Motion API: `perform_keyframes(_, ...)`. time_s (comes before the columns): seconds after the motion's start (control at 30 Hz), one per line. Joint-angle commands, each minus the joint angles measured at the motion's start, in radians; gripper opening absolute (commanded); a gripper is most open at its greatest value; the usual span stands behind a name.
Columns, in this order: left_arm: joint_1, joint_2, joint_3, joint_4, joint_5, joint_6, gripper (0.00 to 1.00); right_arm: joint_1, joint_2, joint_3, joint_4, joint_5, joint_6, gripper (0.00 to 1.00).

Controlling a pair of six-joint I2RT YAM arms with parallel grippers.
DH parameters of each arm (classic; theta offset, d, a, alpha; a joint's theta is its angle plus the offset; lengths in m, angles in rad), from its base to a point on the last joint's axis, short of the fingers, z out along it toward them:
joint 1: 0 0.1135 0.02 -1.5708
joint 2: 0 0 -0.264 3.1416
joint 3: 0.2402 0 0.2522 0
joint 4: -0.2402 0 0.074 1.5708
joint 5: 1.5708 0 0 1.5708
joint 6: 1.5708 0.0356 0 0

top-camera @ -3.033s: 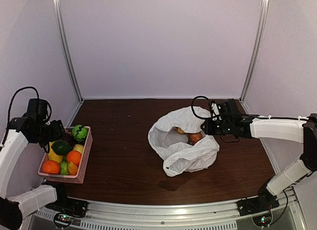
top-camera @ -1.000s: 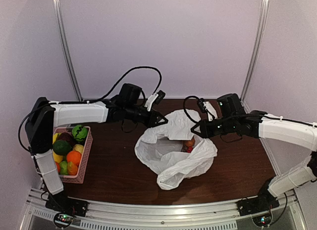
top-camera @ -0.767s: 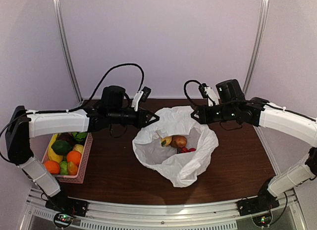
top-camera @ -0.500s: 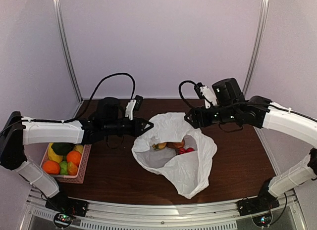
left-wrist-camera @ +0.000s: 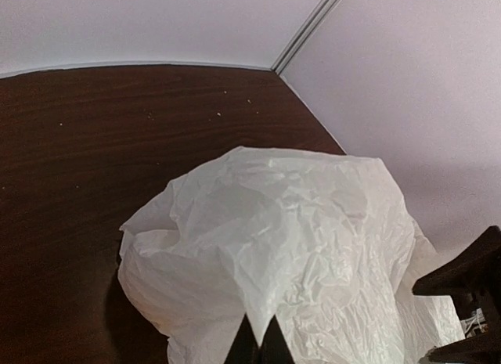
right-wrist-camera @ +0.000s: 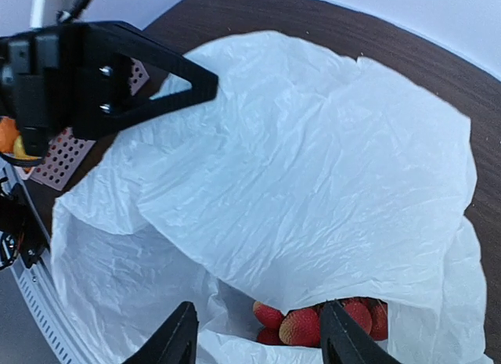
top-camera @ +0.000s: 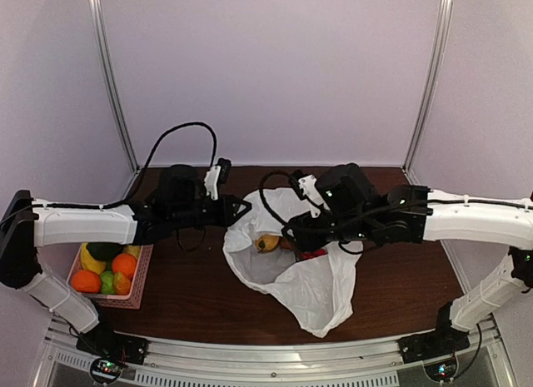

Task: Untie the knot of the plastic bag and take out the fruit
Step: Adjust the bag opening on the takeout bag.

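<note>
the plastic bag [top-camera: 301, 280] sits mid-counter, a little right of centre, its mouth gaping upward and its crinkled white body slumping toward the near edge of the dark wooden counter [top-camera: 200, 291]. the left pincer [top-camera: 242, 208] reaches in from the left and is clamped tight on the bag's rim at the far-left side of the mouth; in the left wrist view its fingertips [left-wrist-camera: 258, 344] are pressed together with the white plastic bunched right at them, and the bag billows away beyond.

the right pincer [right-wrist-camera: 261, 336] hangs over the bag's mouth from the right, its two fingers spread apart with nothing gripped between them. below and between those fingers lies a small cluster of red fruit [right-wrist-camera: 307, 323] in the bottom of the bag, partly covered by a fold of plastic. from above, a yellowish fruit [top-camera: 266, 242] also shows inside the mouth, just left of the right pincer.

at the counter's left edge, well apart from the bag, stands a pink basket [top-camera: 143, 269] holding oranges [top-camera: 86, 280] and green pieces, partly hidden under the left arm.
</note>
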Motion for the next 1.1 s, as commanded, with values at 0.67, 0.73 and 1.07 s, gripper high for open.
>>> perform_keyframes(0.67,0.003,-0.057,-0.078,0.095,-0.186,-0.026,0.00,0.103,0.001,-0.449,-0.146,0.050,0.396,0.84)
perform_keyframes(0.73,0.008,-0.058,-0.089,0.100,-0.182,-0.027,0.00,0.105,-0.016,-0.484,-0.122,0.037,0.411,0.84)
perform_keyframes(1.07,0.010,-0.051,-0.099,0.082,-0.047,0.073,0.00,0.105,-0.031,-0.264,-0.185,0.091,0.310,0.86)
